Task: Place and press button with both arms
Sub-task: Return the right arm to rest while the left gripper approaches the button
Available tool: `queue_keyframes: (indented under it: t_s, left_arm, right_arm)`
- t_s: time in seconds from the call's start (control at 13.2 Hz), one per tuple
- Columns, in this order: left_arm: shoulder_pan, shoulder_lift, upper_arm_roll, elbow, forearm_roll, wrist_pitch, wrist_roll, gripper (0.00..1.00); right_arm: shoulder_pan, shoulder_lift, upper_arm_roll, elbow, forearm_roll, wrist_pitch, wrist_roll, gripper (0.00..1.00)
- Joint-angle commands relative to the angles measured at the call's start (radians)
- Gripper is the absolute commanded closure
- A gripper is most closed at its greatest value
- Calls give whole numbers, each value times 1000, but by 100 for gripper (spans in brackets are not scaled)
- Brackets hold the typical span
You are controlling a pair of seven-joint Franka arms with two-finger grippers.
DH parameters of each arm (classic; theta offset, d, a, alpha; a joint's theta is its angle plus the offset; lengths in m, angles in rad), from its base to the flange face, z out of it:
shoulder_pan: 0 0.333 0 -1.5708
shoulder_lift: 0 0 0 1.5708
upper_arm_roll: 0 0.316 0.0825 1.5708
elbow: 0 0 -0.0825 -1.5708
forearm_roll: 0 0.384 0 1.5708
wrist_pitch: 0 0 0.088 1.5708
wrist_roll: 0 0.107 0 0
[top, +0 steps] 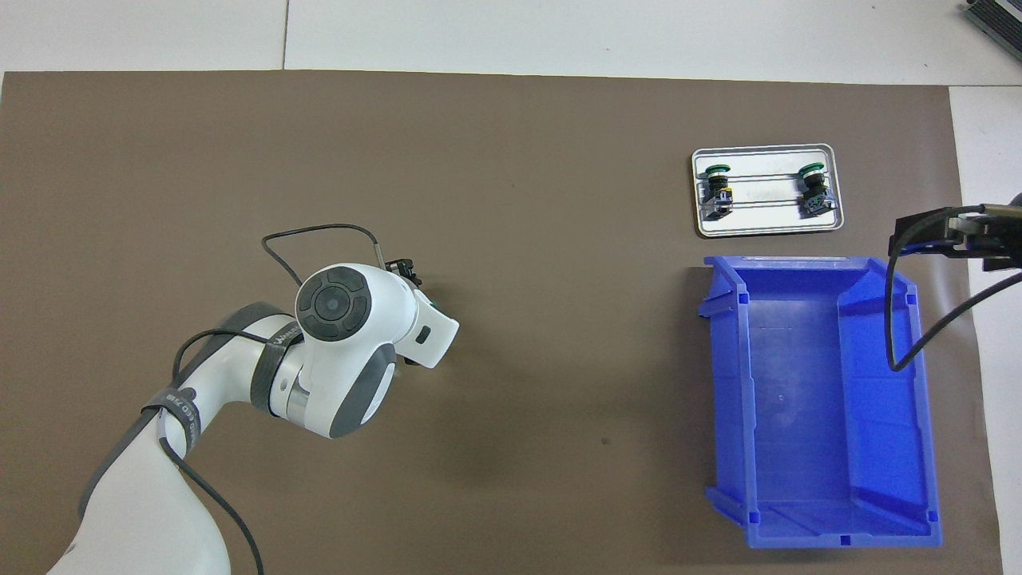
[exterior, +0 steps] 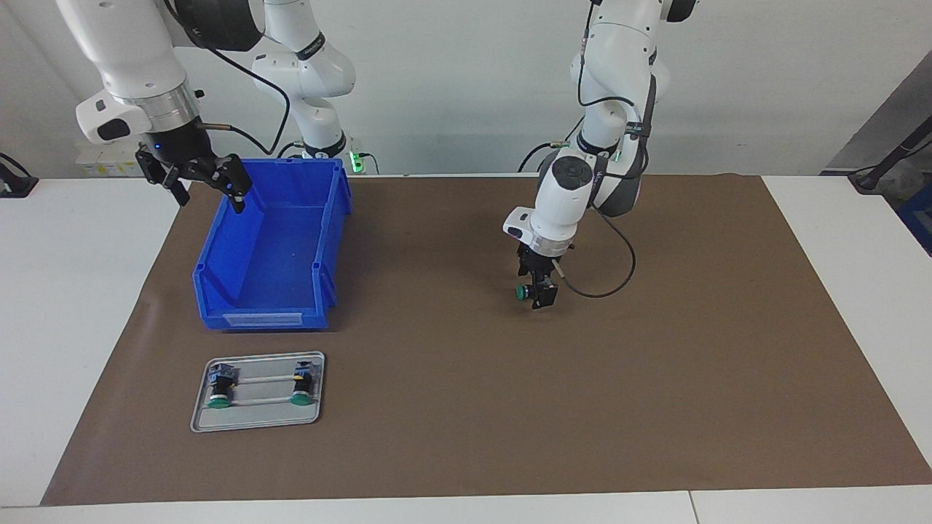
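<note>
**Left arm's reaching for a button, right arm parked by the bin**

So the left gripper is hanging over the bare brown mat, well away from the blue bin toward the left arm's end of the table, and it's open around a green-capped push-button. The cap pokes out sideways from between the fingers, so the button is lying on its side, not upright. From overhead the wrist covers nearly all of it.

The right gripper is up by the bin's end farthest from the robots, jaws spread apart, holding nothing. Looks like it's just waiting.

The other two buttons are lying on the small metal tray, which sits just beside the bin, farther from the robots than the bin is.

My read: we're in the "pick" half, with the button not yet picked. Next move probably needs the left arm to grip it, stand it on the mat with the cap facing up, and hold the body steady so the right gripper can come across from the bin and press the cap. Getting that cap reoriented seems like the fiddly bit, since a sideways button would just roll when poked.
</note>
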Motion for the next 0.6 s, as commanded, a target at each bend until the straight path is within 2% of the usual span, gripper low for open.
queue_keyframes:
  t_s: [0.0,0.08,0.23,0.38,0.53]
  left_arm:
    - [-13,-2,10,-10,-9,19,17,0]
    - [-13,-2,10,-10,-9,19,14,1]
    - [-15,-2,10,-13,-9,19,14,9]
    - [-15,-2,10,-17,-9,22,12,11]
    - [-15,-2,10,-17,-9,22,12,18]
  right_arm:
    - [-9,-31,3,-41,18,29,-29,0]
    - [-9,-28,3,-38,12,29,-37,0]
    - [-18,-15,3,-27,7,6,-80,0]
    - [-15,-6,3,-15,5,0,-82,0]
    - [-21,30,3,45,8,-49,-82,0]
